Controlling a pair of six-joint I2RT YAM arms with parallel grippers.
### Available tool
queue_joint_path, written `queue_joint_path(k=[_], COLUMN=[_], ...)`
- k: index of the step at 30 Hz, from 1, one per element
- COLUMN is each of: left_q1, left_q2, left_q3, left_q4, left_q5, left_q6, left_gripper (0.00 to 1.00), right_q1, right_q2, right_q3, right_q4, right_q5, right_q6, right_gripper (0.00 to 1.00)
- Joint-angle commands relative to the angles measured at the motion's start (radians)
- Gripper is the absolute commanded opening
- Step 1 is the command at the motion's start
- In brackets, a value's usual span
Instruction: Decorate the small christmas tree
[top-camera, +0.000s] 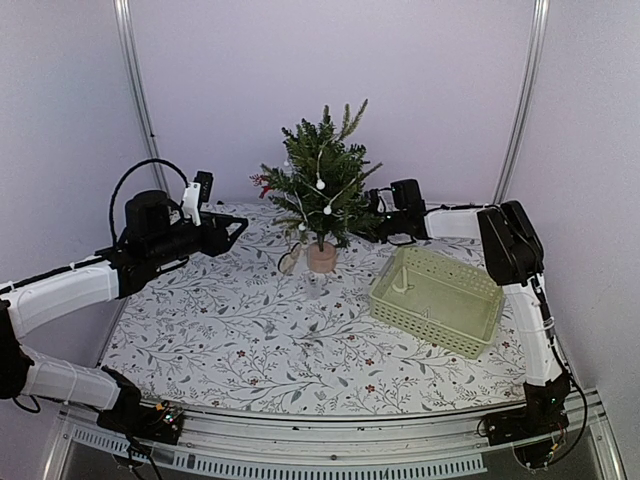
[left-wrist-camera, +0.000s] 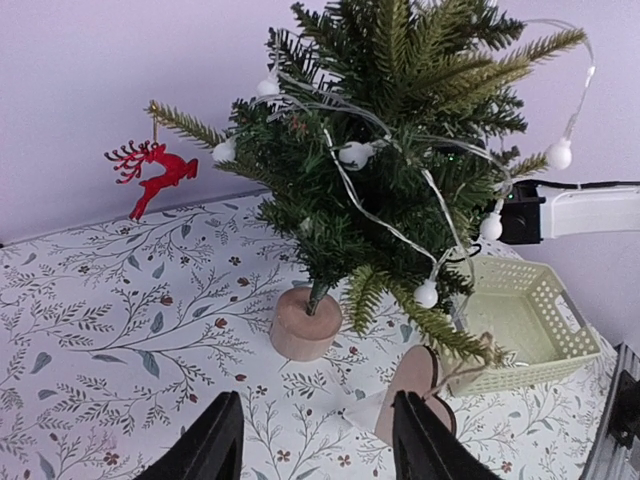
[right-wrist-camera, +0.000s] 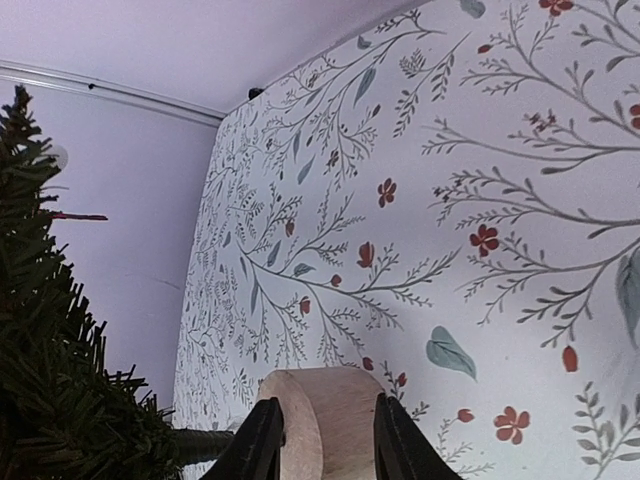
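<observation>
Well, dark bead-strung small christmas tree (top-camera: 322, 190); left hand (left-wrist-camera: 312, 425) wide, right hand (right-wrist-camera: 323, 402) narrow.

Frames round tan base (right-wrist-camera: 325, 415) of small christmas tree (right-wrist-camera: 60, 400) between 2 dark fingers (right-wrist-camera: 262, 445) of right gripper (right-wrist-camera: 322, 445); contact unclear. Shows green needles (right-wrist-camera: 35, 300) at left, floral tablecloth (right-wrist-camera: 480, 200) beyond.

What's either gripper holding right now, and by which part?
Nothing: left gripper and right gripper are both open and empty; the small christmas tree stands free.
</observation>
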Motion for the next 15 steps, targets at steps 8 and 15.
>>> queue_joint_path(k=[8, 15], left_q1=[0.016, 0.022], left_q2=[-0.027, -0.037], left_q3=[-0.011, -0.021], left_q4=[0.000, -0.006], left_q5=[0.000, 0.003], left_q6=[0.017, 0.020], left_gripper=[0.53, 0.53], right_q1=[0.056, 0.071], right_q2=[0.043, 0.025], right_q3=[0.016, -0.027], right_q4=[0.024, 0.040], right_q5=[-0.052, -0.063], right_q6=[0.031, 0.050], right_gripper=[0.30, 0.26])
